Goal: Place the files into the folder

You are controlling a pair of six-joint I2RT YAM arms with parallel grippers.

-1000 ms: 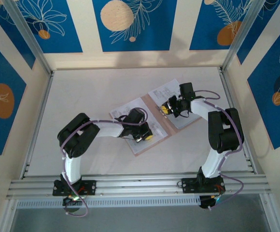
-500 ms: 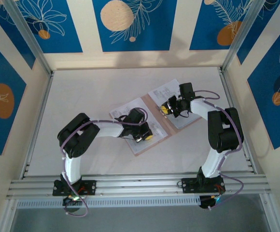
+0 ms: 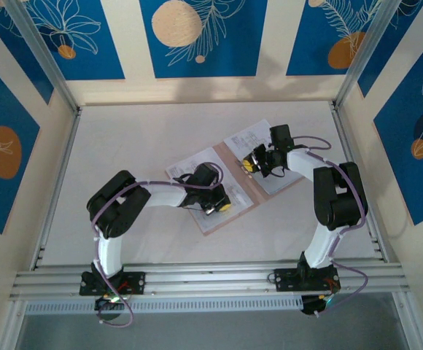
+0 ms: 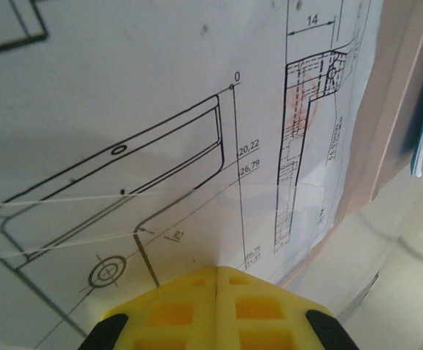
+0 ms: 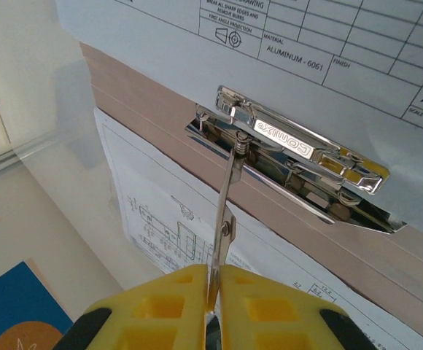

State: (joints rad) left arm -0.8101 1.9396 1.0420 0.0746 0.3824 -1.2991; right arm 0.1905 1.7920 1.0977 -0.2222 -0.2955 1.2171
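While left jaws sit pressed together, right jaws pinch the shiny clip lever on the pinkish-tan folder

Raised clip lever — tabletop seemingly free

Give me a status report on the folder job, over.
Left gripper shut, tip down at a printed sheet. Right gripper shut on the clip lever, lever raised. Folder open flat, sheets on both halves. Nothing blocking seen.

Right gripper, yellow, pinched tight on thin metal lever of chrome clip on pinkish-tan folder. Printed sheet above clip, drawing sheet below.
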